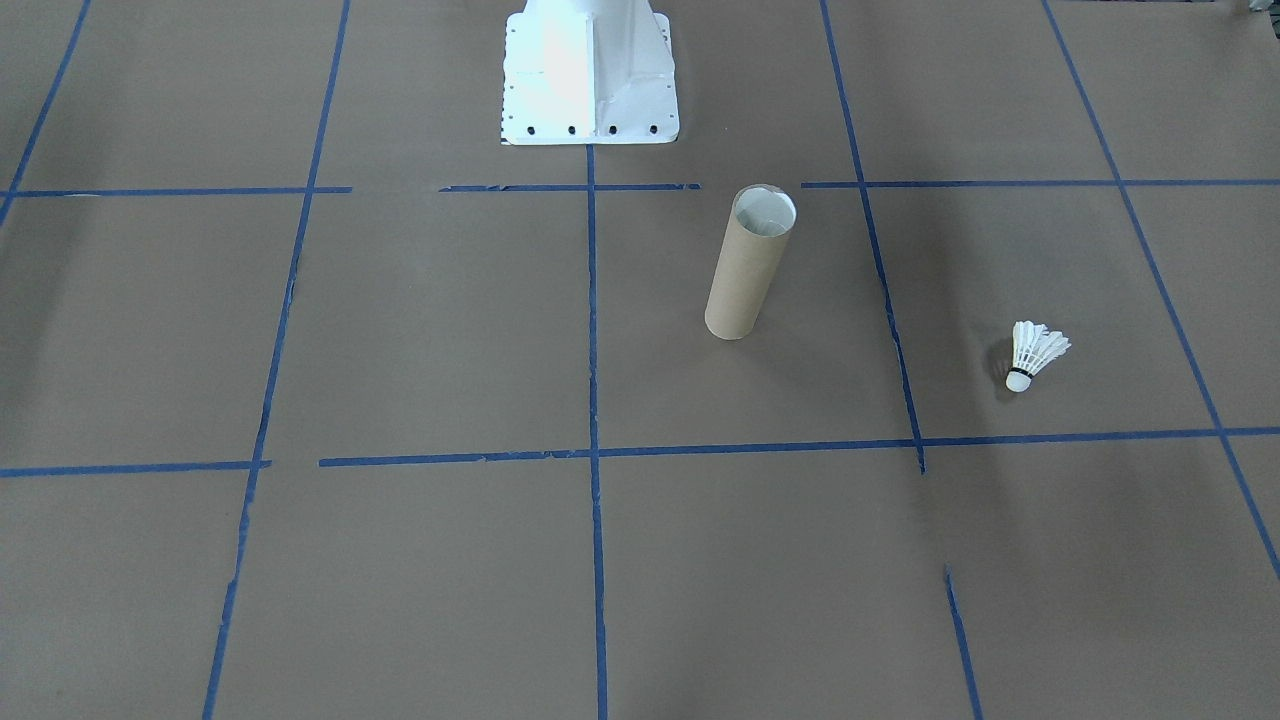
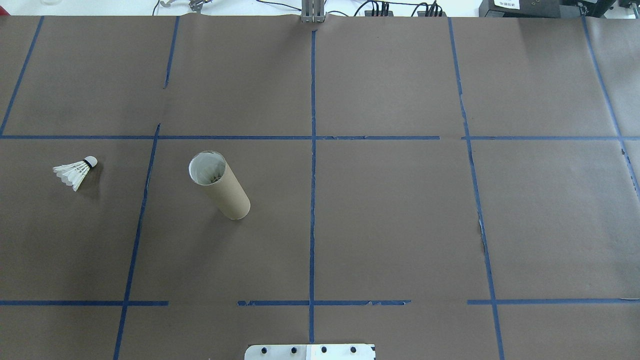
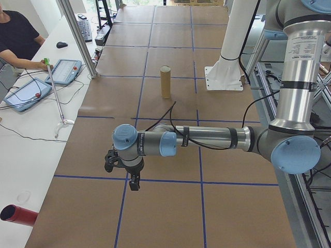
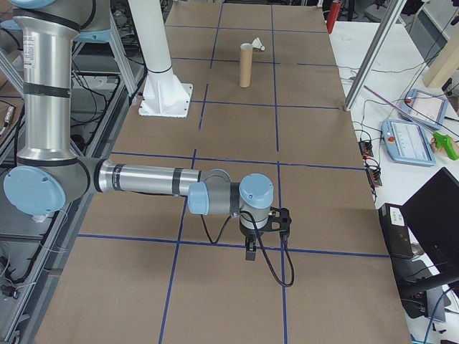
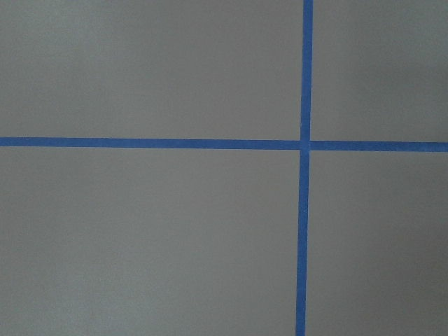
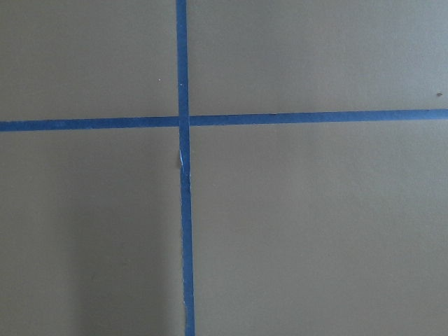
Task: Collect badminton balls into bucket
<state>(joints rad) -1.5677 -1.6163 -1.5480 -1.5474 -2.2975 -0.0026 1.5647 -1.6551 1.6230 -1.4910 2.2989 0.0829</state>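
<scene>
The white feather shuttlecock (image 1: 1035, 352) lies on its side on the brown table, alone at the far left of the overhead view (image 2: 75, 171). The tan cardboard tube (image 1: 745, 270) stands upright to its right (image 2: 222, 187), open end up, white inside. Neither gripper is near them. My left gripper (image 3: 133, 183) hangs over a blue tape crossing at the table's left end, and my right gripper (image 4: 249, 251) over a crossing at the right end. Both show only in the side views, so I cannot tell whether they are open or shut. The wrist views show only paper and tape.
A white post stands at the table's robot-side edge, behind the tube. Blue tape lines (image 2: 313, 150) grid the brown paper. A person (image 3: 15, 36) sits at a side table with tablets (image 3: 64, 71). A red cylinder (image 3: 18, 214) lies there too.
</scene>
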